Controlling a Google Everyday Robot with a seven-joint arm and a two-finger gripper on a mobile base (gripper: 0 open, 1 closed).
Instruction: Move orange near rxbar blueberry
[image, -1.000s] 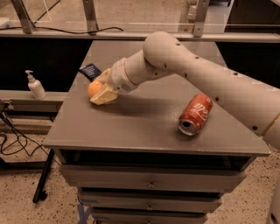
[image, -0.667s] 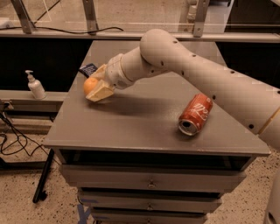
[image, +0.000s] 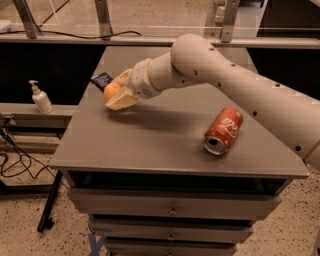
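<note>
Grey tabletop (image: 165, 145) carries a tipped red can (image: 223, 131), while the claw (image: 115, 93) grips the orange (image: 110, 90) just beside the rxbar blueberry (image: 101, 80).

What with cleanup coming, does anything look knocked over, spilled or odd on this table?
The red soda can lies on its side at the table's right, mouth toward the front; no spill shows. The gripper, fingers shut on the orange, is at the left rear beside the rxbar blueberry. Nothing else.

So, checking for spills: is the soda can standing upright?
No, the soda can lies on its side, apart from the gripper holding the orange beside the rxbar blueberry.
</note>
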